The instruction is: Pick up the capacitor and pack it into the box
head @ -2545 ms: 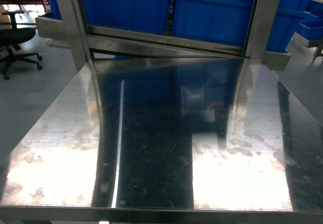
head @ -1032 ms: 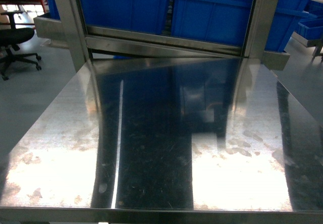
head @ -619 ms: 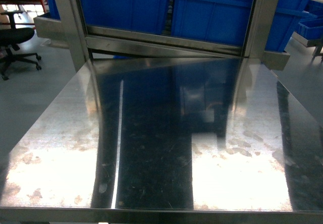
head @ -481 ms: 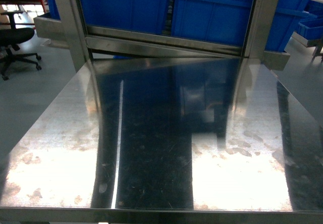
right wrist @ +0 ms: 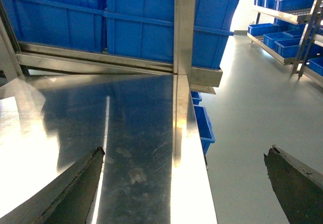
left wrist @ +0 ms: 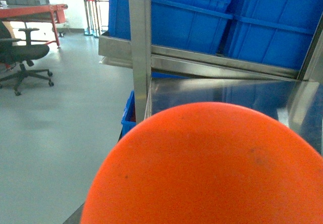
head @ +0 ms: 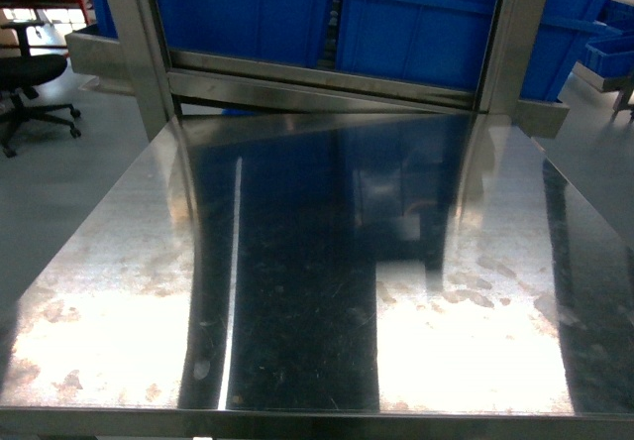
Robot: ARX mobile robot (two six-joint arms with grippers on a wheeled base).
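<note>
No box is seen in any view; where it sits cannot be told from here. Judged step: capacitor most likely picked, box not located.

Head view: steel bench (head: 109, 262) is shown bare and glary, with steel uprights and blue bins (head: 426, 24) on the rack behind it. An office chair (head: 30, 73) stands on the floor far left. Neither arm is seen in this view.

Right pincer (right wrist: 184, 183): the two dark fingers are spread wide at the bottom of the right wrist view, nothing between them. It is held over the bench's right edge, with one finger (right wrist: 75, 191) above the steel and the other above the floor side. More blue bins are seen on shelving further right.

Left pincer: partly closed, most likely on something. The lower half of the left wrist view is filled by an orange rounded shape (left wrist: 212, 168), very close to the lens; it is most likely the capacitor. Behind it the bench corner, an upright and blue bins are seen.

Next move, as judged: the box must be brought into sight first, by turning the base or the head, before any reach is planned.

Against the earlier head frames: nothing of note is changed. Only a slight frame shift is noticed compared with the oldest one.
</note>
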